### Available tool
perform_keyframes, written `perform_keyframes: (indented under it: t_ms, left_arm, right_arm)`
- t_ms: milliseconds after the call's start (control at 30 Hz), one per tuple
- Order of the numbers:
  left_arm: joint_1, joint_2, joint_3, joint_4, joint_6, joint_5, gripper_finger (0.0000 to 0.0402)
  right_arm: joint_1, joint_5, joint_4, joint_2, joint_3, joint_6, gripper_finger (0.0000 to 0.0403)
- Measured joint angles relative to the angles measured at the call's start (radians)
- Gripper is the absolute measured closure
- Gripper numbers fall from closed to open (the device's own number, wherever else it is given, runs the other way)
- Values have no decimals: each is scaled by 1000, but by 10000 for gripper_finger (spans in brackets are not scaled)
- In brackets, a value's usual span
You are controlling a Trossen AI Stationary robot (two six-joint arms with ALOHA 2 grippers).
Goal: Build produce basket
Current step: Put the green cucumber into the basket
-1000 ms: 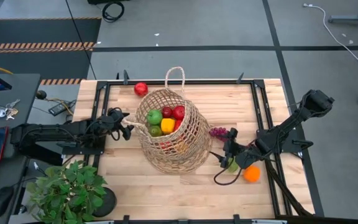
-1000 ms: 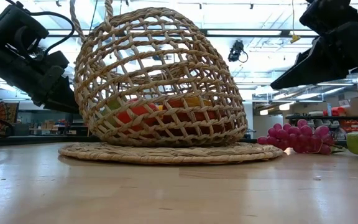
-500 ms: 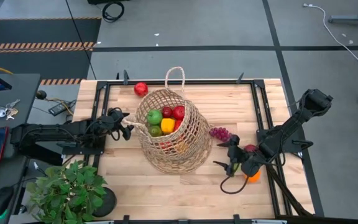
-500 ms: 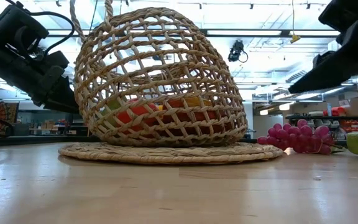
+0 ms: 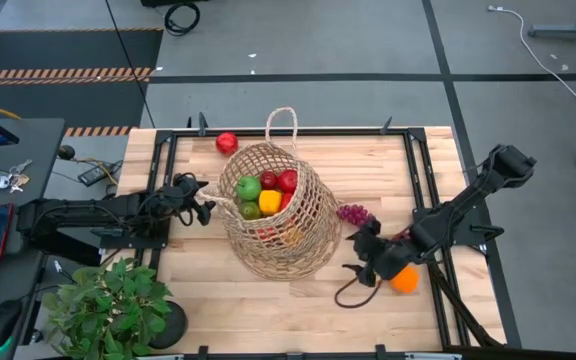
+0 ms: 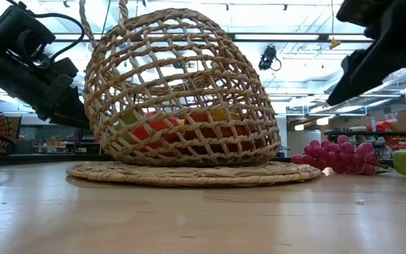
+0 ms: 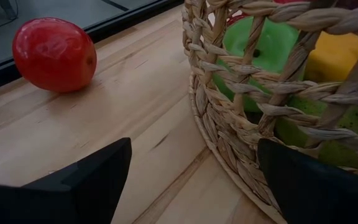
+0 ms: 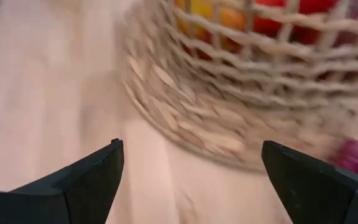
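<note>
Left of the basket [image 5: 276, 212], beyond the counter's [image 5: 218, 300] edge, a dark desk holds keys [image 5: 3, 180], and a leafy potted plant [image 5: 108, 305] sits at the counter's near-left corner. Just beside the basket's left rim waits the left hand [image 5: 208, 207], fingers [image 7: 86, 177] spread wide, holding nothing. Behind the basket to its left, a red apple [image 5: 227, 142] lies alone on the pale wood planks. The basket itself stands mid-counter on a flat woven mat [image 6: 189, 171], leaning over, with a green apple [image 5: 248, 187], a yellow pepper [image 5: 270, 201] and red fruit [image 5: 287, 181] inside. Right of the basket lie purple grapes [image 5: 352, 212]; nearer, the right hand [image 5: 360, 258] hovers low, fingers [image 8: 82, 183] wide apart and empty, pointed at the basket's base. An orange [image 5: 405, 279] rests just past it. Grey floor with striped tape surrounds the counter; the low view shows ceiling lights and shelving behind.
</note>
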Motion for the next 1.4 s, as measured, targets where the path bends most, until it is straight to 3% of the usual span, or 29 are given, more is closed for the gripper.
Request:
perform_keyframes:
  t_ms: [333, 567, 733, 933, 1133, 1267, 1400]
  left_arm:
    - [0, 0, 0, -1, 0, 0, 44]
    - [0, 0, 0, -1, 0, 0, 44]
    - [0, 0, 0, -1, 0, 0, 44]
    - [0, 0, 0, -1, 0, 0, 44]
    - [0, 0, 0, -1, 0, 0, 44]
    - [0, 0, 0, -1, 0, 0, 44]
    - [0, 0, 0, -1, 0, 0, 44]
  right_arm:
    - [-17, -180, -724, 231, 360, 193, 18]
    - [-62, -244, -999, 343, 449, 320, 19]
    - [-84, -262, -1011, 318, 409, 298, 25]
    - [-85, -253, -1010, 191, 349, 277, 29]
    - [-76, -382, -1016, 90, 315, 230, 30]
    - [-77, -393, -1029, 70, 315, 277, 30]
    - [-60, -393, -1029, 83, 315, 202, 30]
